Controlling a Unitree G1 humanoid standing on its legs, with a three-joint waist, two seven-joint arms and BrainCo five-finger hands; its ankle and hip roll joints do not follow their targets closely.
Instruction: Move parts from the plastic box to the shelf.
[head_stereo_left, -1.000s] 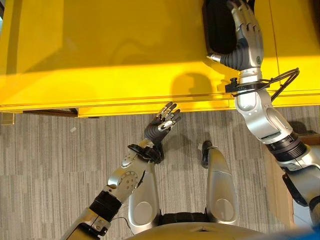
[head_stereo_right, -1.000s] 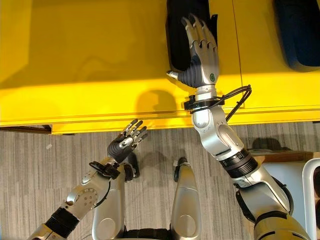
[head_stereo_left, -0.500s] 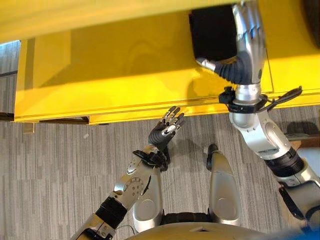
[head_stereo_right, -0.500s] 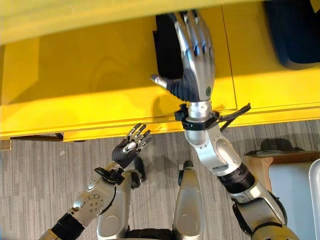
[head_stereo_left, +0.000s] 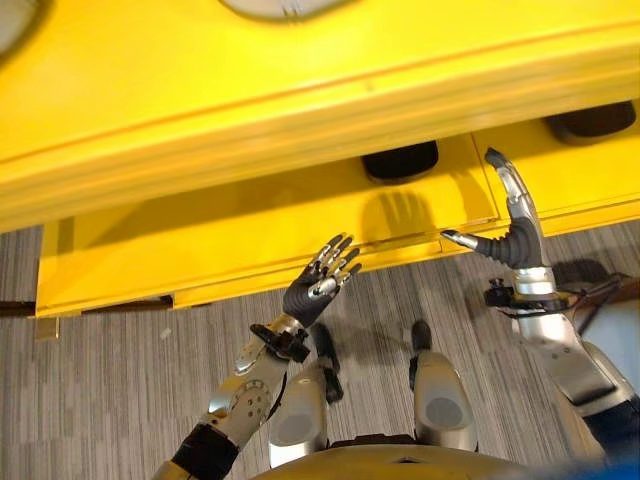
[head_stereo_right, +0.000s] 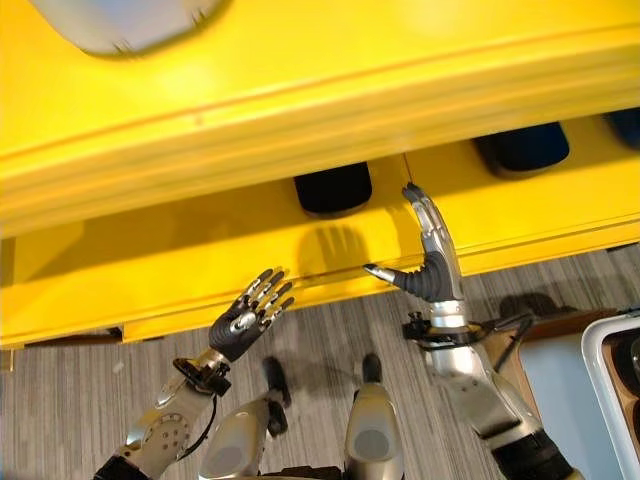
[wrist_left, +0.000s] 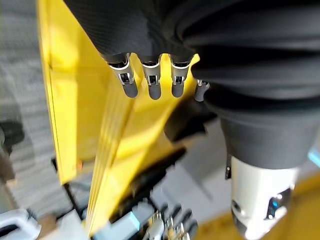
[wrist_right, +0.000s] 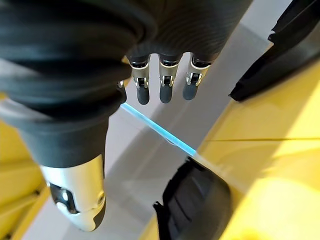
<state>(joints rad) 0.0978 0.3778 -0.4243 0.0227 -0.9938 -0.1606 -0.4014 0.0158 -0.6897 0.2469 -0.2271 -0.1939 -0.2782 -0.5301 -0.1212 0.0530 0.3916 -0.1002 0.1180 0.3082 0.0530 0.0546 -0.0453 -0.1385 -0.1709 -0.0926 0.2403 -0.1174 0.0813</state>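
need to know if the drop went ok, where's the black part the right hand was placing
The black part lies on the yellow shelf, under the upper shelf's edge. The open right hand hangs apart from it on its right, holding nothing.

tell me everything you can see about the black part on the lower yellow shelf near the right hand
The black part is a dark, matte, rounded-cornered piece lying on the lower yellow shelf. Its far portion is hidden under the upper shelf's front edge, so only the near end shows. Nothing touches it: the right hand hangs apart from it, beside the shelf's front edge, fingers straight and empty. A similar dark part lies farther right.
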